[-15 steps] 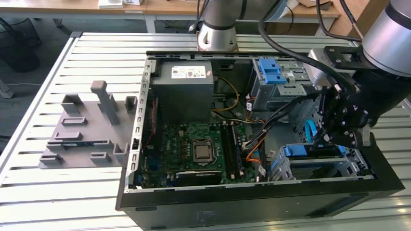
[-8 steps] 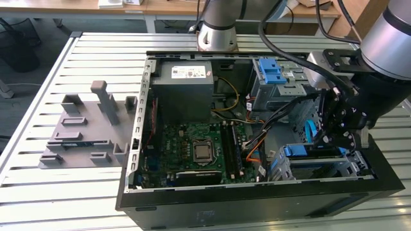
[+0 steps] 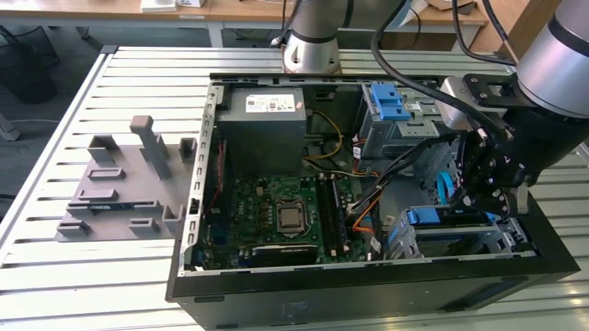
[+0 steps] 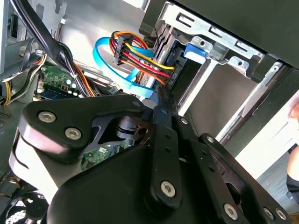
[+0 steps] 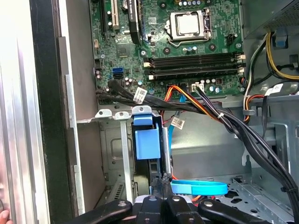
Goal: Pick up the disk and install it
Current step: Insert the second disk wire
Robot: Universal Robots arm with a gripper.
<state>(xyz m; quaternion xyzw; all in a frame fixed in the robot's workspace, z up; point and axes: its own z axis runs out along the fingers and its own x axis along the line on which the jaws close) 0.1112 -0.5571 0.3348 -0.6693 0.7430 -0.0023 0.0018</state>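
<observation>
My gripper [image 3: 492, 181] sits at frame right over the disk [image 3: 448, 217] slotted in the lower-right cage; its fingers are shut, holding nothing; disk looks rigid, heavyish, shock-sensitive, so I'd grip the blue bracket edges.

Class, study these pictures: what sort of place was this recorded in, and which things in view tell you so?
Probably a robotics lab or test workshop: an open computer case lies on a slatted metal table, a robot arm reaches into it, and wooden desks stand behind.

Open computer case [image 3: 198, 227] with green motherboard [image 3: 285, 221], grey power-supply box [image 3: 262, 131], beside grey fixture [image 3: 120, 186].
</observation>
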